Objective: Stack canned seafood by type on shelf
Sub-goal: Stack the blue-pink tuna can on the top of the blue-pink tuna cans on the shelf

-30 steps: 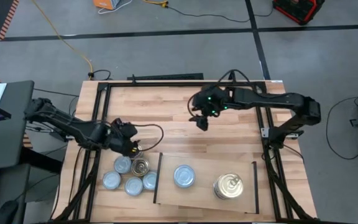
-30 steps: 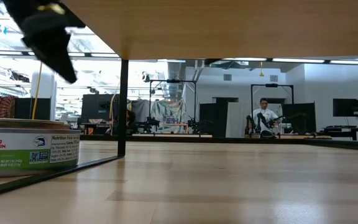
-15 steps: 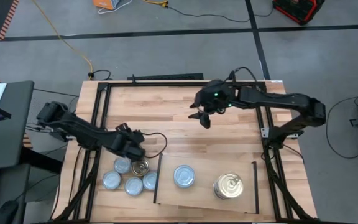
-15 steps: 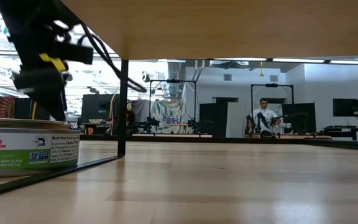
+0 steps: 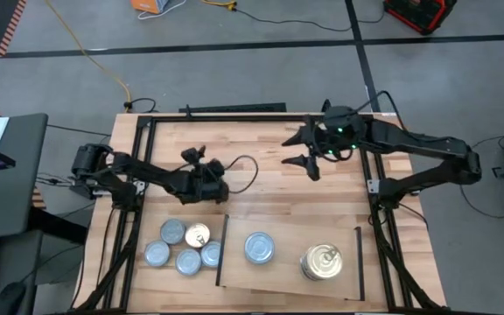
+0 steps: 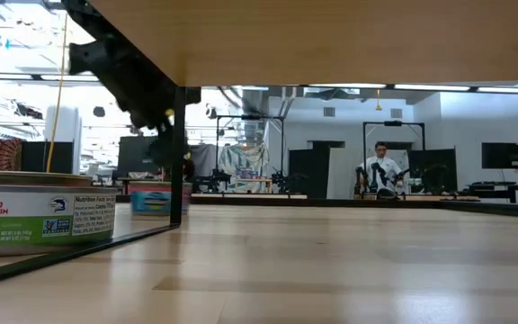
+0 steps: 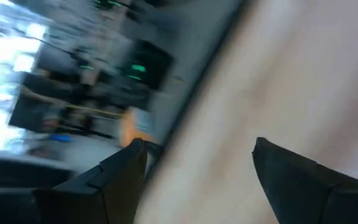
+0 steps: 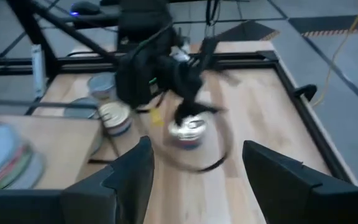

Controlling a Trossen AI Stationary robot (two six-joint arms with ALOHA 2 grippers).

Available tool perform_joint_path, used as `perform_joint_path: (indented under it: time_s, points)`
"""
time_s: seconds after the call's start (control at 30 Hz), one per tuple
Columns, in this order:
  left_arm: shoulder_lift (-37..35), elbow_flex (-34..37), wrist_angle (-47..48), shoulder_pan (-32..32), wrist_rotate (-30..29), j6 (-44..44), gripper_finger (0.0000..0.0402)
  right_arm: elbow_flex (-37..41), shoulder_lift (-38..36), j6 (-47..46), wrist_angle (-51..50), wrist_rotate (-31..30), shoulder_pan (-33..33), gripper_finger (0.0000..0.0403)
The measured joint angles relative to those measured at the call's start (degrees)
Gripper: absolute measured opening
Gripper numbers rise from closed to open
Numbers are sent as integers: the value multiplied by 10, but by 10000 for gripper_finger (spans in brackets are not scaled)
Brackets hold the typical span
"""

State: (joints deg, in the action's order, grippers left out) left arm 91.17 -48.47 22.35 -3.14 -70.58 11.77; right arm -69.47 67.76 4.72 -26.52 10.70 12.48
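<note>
Two lots of tins are sitting on the shelf (image 5: 291, 236), the pale board at the near side of the table (image 5: 261, 197): a silvery-lidded tin (image 5: 259, 248) is lying on its left part, and a gold-lidded stack (image 5: 322, 262) is standing on its right part, well apart from it. Just left of the shelf's left black strip, five more tins are lying close together on the tabletop: four silvery ones (image 5: 157, 254) and one gold-lidded tin (image 5: 198, 234) at the far right of the cluster.

One more tin (image 8: 188, 132) is showing in the right wrist view, on the bare tabletop directly under the left gripper (image 5: 210, 181). In the low view it is sitting far back (image 6: 155, 198) with a teal label. The gripper is not touching it.

The left gripper is hovering just beyond the far side of the cluster. In its own wrist view its fingers (image 7: 120, 177) are standing released, with only wood showing between them.

The right gripper (image 5: 307, 154) is hanging over the far middle of the table, well apart from every tin. Its fingers (image 8: 126, 180) are spread and grasping nothing.

A person (image 6: 383, 168) is sitting far off in the room behind the table.
</note>
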Motion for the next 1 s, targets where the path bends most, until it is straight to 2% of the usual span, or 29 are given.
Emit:
perform_joint_path:
  time_s: [0.07,0.17,0.27,0.33,0.4,0.47,0.6,0.7,0.83,1.0]
  points:
    - [-17,0,-30,8,-5,-49,283,0,-15,-5,-25,0,-5,271]
    - [-61,0,-43,12,62,-94,276,0,-24,-14,-58,-1,-10,271]
    - [-104,0,-37,12,166,-125,264,10,-16,-4,-54,-1,-8,271]
    - [-131,11,-48,13,243,-132,258,29,-5,1,-14,0,-4,271]
    - [-161,38,-71,18,320,-137,252,54,7,1,19,0,1,271]
    - [-189,80,-102,28,368,-127,249,74,19,2,40,0,5,271]
    - [-245,159,-166,54,431,-78,245,107,19,0,81,0,3,271]
    - [-266,186,-166,76,461,-21,245,121,11,-7,93,0,-3,271]
    - [-257,190,-170,106,486,52,244,127,11,-17,96,0,-14,271]
    - [-210,190,-203,162,524,70,244,127,20,-17,109,0,-29,271]
